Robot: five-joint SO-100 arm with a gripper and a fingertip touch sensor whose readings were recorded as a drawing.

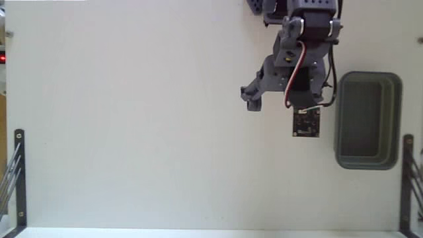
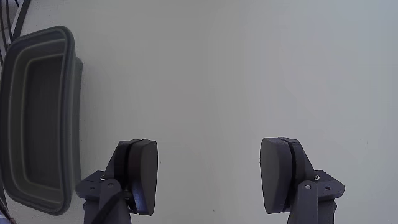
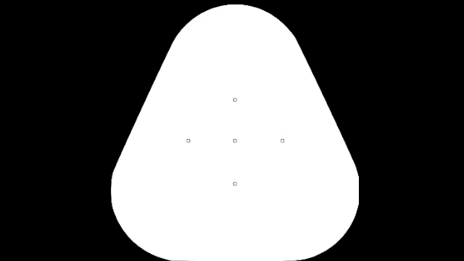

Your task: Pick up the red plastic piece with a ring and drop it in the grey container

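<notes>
No red piece in sight in either view, so keep gripper (image 2: 208,183) fingers spread wide, search the white table (image 1: 132,119), away from the grey tray (image 2: 71,124) at wrist view's left.

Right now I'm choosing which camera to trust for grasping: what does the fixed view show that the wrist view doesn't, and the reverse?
Only the fixed view shows the arm's body with its red wire, the small circuit board hanging under it, and the black brackets at the table's sides. Only the wrist view shows the tool close up, its two fingers wide apart with bare table between them. Both show the grey container, empty, and the white table. Neither shows the red piece.
</notes>
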